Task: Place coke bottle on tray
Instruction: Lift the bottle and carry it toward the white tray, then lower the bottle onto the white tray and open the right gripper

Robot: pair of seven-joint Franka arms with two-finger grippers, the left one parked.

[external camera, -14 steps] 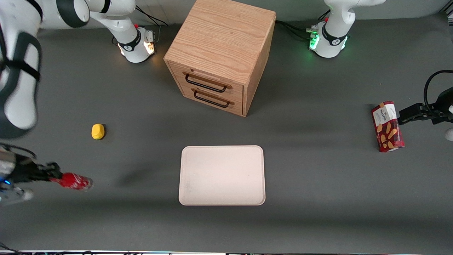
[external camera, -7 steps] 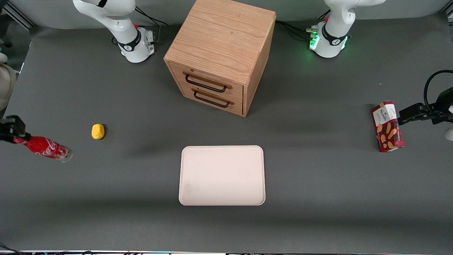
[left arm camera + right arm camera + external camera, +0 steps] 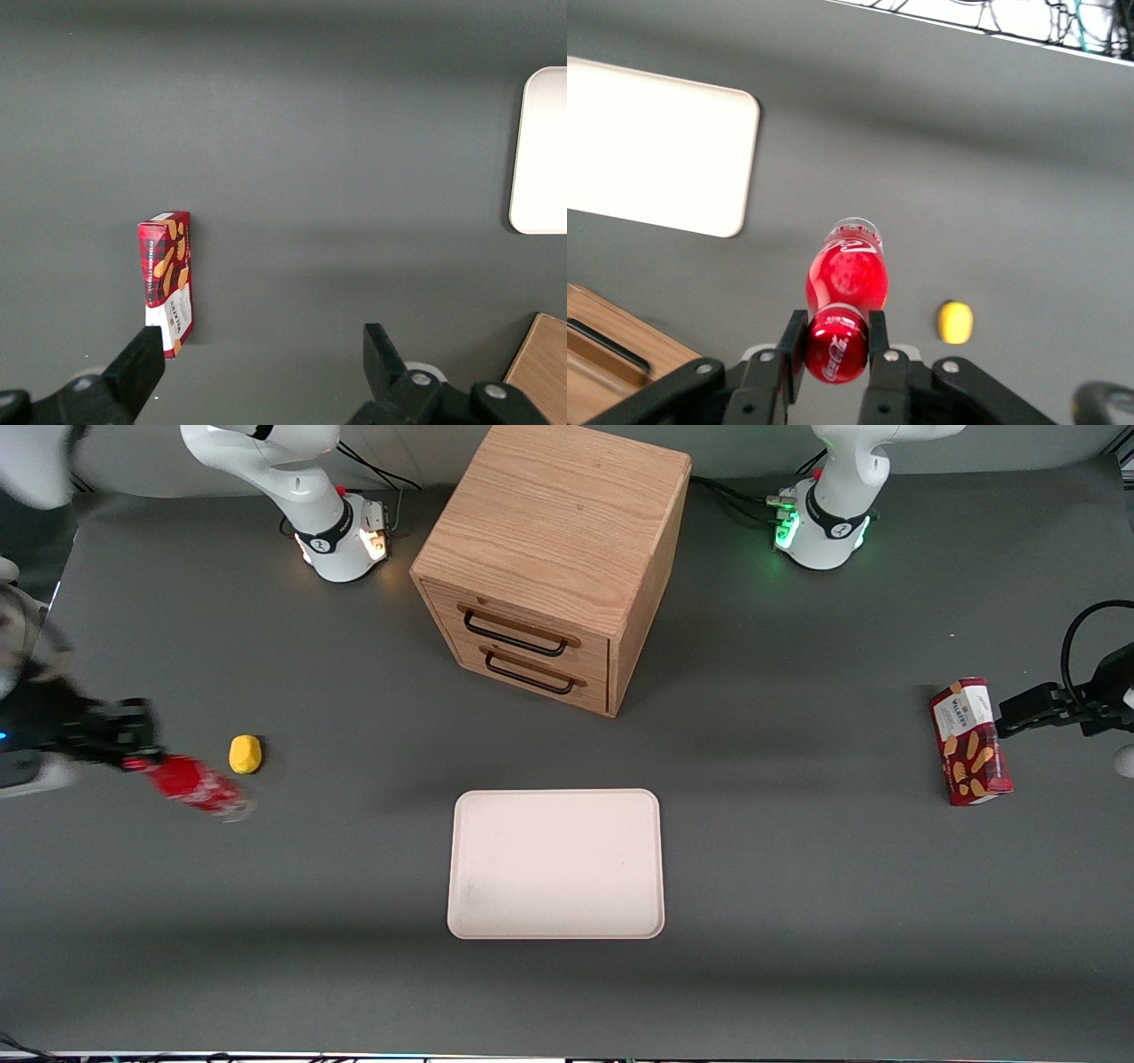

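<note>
My gripper (image 3: 133,757) (image 3: 834,341) is shut on the red cap of the coke bottle (image 3: 193,786) (image 3: 846,279). It holds the bottle upright in the air at the working arm's end of the table. The bottle's clear base points down, and the cream-white tray (image 3: 555,864) (image 3: 651,150) lies flat near the table's middle, well apart from the bottle. Nothing lies on the tray.
A small yellow object (image 3: 244,754) (image 3: 954,321) lies on the table beside the bottle. A wooden two-drawer cabinet (image 3: 554,558) stands farther from the front camera than the tray. A red biscuit box (image 3: 969,741) (image 3: 166,279) lies toward the parked arm's end.
The gripper with the bottle swung away from the front camera toward the table's end, then came back toward the tray, ending beside the yellow object.
</note>
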